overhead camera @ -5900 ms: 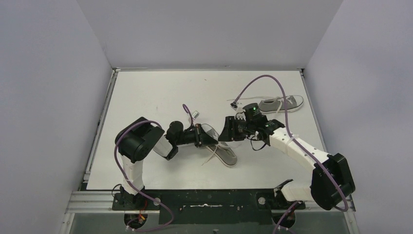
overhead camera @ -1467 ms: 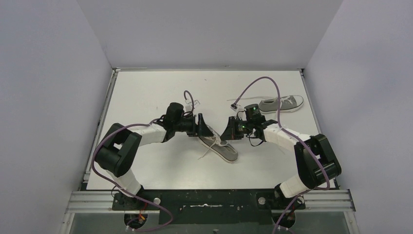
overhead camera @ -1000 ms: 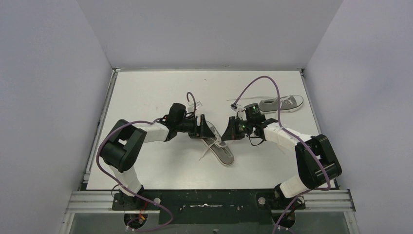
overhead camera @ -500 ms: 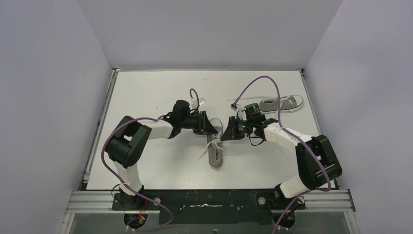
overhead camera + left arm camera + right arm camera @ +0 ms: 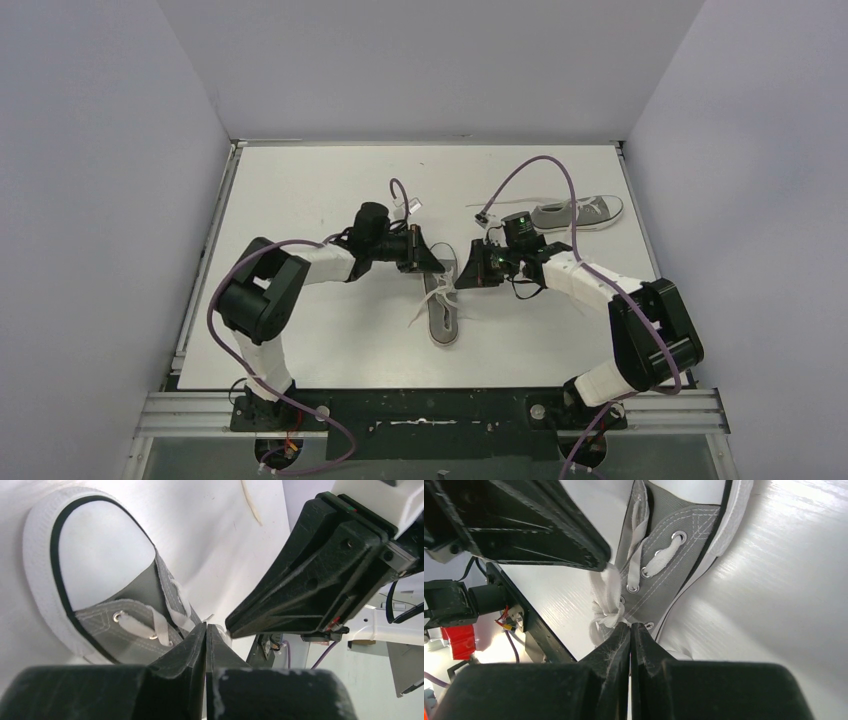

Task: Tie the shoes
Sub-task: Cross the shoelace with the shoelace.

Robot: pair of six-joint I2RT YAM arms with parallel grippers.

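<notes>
Left fingers [image 5: 204,630], right fingers [image 5: 627,630] face tip-to-tip over shoe [image 5: 443,318]; left shut, right pinching laces [image 5: 610,611].

One grey canvas sneaker [image 5: 441,312] sits upright mid-table, white laces [image 5: 437,291] bunched in a knot, its twin [image 5: 578,212] off at the far right.

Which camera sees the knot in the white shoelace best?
The right wrist view: the knotted lace sits close up at the tips of the right gripper, on the grey shoe. The top view shows a tiny white tangle. The left wrist view shows laced eyelets, but its fingers mostly hide the knot.
</notes>
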